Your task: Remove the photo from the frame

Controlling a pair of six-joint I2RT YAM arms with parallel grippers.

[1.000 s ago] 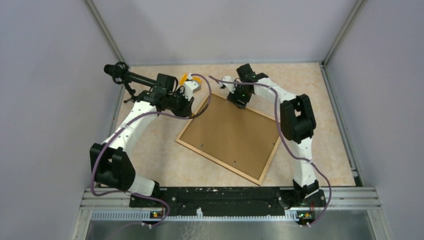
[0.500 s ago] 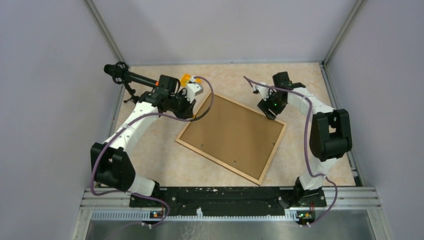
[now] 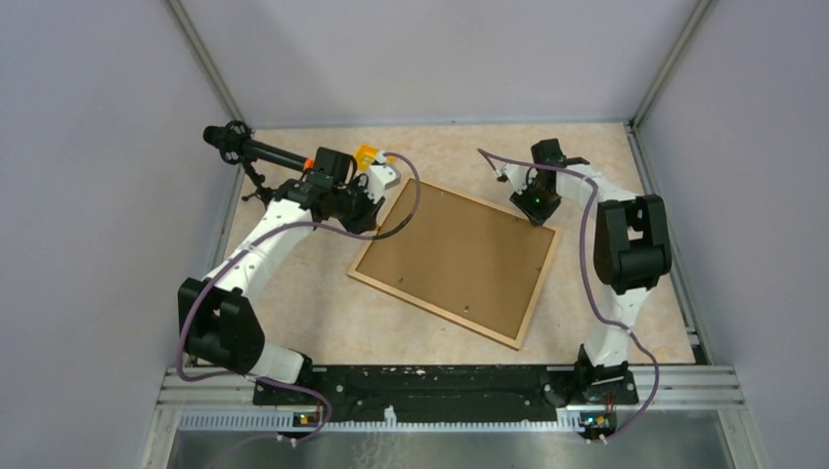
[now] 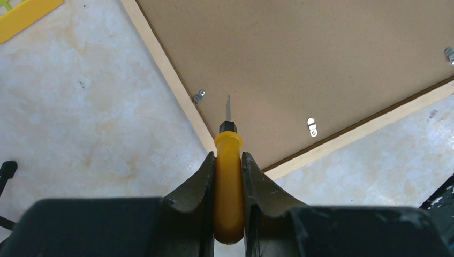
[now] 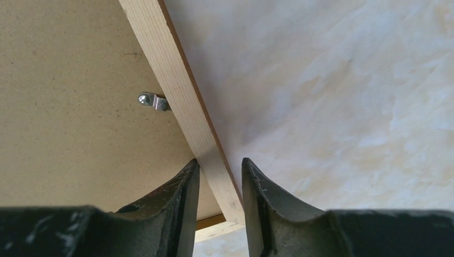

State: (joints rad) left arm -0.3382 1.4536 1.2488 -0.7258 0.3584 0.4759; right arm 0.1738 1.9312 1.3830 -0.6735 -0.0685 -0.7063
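Note:
The frame (image 3: 455,259) lies back up on the table, showing its brown fibreboard back and narrow wooden rim. The photo is hidden. My left gripper (image 3: 376,186) is over the frame's left side, shut on a yellow-handled screwdriver (image 4: 228,160). The blade points over the backing (image 4: 321,48) near a small metal tab (image 4: 198,96). My right gripper (image 3: 536,205) is at the far right corner. It is open in the right wrist view (image 5: 219,163), its fingers standing either side of the rim (image 5: 176,91) beside another tab (image 5: 153,100).
More tabs (image 4: 312,126) sit along the frame's edges. A flat yellow piece (image 4: 24,16) lies on the table beyond the frame's left side. A black rod (image 3: 244,147) sticks out at the far left. Grey walls close in the table on three sides.
My right arm swung from the frame's far edge to its far right corner. The frame turned and shifted slightly on the table. My left gripper stayed over the frame's left side.

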